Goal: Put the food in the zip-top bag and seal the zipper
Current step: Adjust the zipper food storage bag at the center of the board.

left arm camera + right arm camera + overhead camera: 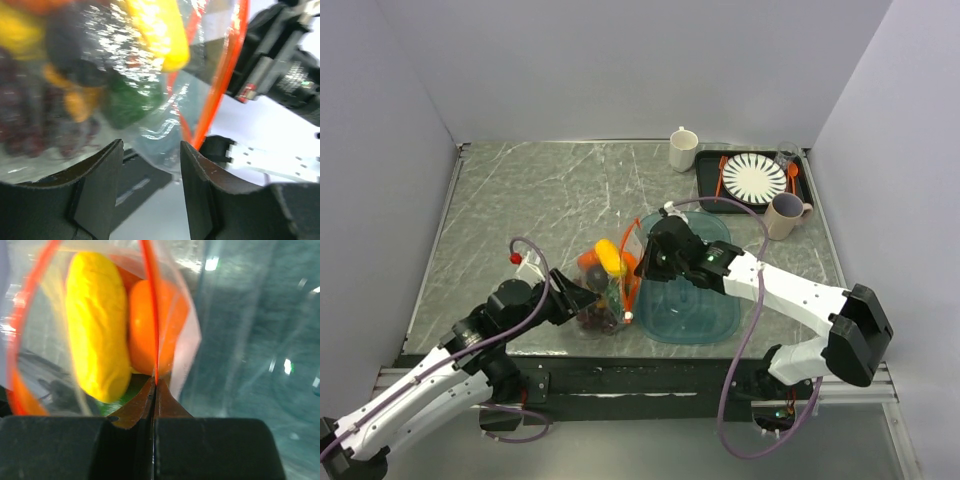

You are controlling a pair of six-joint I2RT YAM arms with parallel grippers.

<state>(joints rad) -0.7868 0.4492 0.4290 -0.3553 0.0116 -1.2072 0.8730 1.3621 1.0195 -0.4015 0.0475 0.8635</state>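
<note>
Clear plastic zip-top bag (605, 300): between both grippers, beside translucent teal tray (705, 315), mouth open.
Small toy fruits (97, 335): inside bag.
Right gripper (154, 387): clamped on orange-red zipper strip (152, 315).
Left gripper (150, 167): fingers apart beside bag.

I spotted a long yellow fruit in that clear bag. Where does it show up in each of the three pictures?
Top external: yellow fruit near the centre, just left of the tray.
Left wrist: yellow fruit at the top middle, blurred.
Right wrist: yellow fruit left of centre, upright, beside an orange fruit.
Shared landmark: the zipper; a stretch of it runs just right of the fruit in every view.
</note>
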